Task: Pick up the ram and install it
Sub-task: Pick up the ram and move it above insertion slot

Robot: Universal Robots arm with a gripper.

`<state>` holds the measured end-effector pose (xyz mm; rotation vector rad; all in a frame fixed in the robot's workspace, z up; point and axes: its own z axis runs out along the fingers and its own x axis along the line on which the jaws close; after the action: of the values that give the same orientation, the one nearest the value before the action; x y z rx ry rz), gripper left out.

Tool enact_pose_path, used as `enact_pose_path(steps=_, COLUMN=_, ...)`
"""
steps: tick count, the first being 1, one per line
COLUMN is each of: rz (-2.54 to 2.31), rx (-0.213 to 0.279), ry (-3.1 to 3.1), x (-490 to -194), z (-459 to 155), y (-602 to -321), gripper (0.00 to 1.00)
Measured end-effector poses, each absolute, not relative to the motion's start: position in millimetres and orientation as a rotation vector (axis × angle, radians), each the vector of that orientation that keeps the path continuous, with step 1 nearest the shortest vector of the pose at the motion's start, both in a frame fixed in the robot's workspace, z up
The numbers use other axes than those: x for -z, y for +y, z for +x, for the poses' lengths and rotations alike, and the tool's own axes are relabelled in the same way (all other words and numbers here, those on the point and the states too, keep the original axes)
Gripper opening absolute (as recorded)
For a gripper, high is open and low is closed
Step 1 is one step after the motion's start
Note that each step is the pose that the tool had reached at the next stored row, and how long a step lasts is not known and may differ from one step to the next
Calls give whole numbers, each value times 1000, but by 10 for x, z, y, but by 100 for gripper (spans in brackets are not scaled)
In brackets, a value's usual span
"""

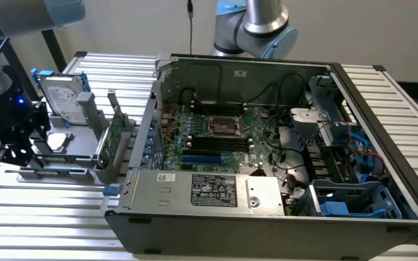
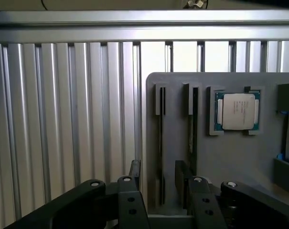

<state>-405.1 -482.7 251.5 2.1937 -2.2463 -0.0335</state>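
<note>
The ram point(image 1: 55, 173) is a thin green stick standing on edge in the front slot of the grey holder point(image 1: 85, 130), at the exterior view's left. In the wrist view it is a narrow dark edge point(image 2: 161, 143) running along one of two parallel slots. My gripper point(image 1: 17, 156) hangs low over that end of the holder. Its fingers point(image 2: 134, 174) stand open on either side of the ram's slot, gripper point(image 2: 158, 172), and I cannot tell whether they touch it. The black motherboard slots point(image 1: 220, 142) lie inside the open computer case point(image 1: 383, 163).
A processor chip point(image 2: 237, 110) sits in a recess of the grey holder point(image 2: 230, 157). A broader green card point(image 1: 107, 138) and a silver hard drive in a blue frame point(image 1: 63, 100) stand upright on it. The slatted aluminium table point(image 1: 49, 212) surrounds it. A second arm point(image 1: 256, 24) rises behind the case.
</note>
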Motion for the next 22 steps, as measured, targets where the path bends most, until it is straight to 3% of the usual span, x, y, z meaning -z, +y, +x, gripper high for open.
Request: enact_pose_path(steps=22, rz=2203, rx=37, ry=-2241, x=-2116, z=-4046, y=-4793, gripper=42)
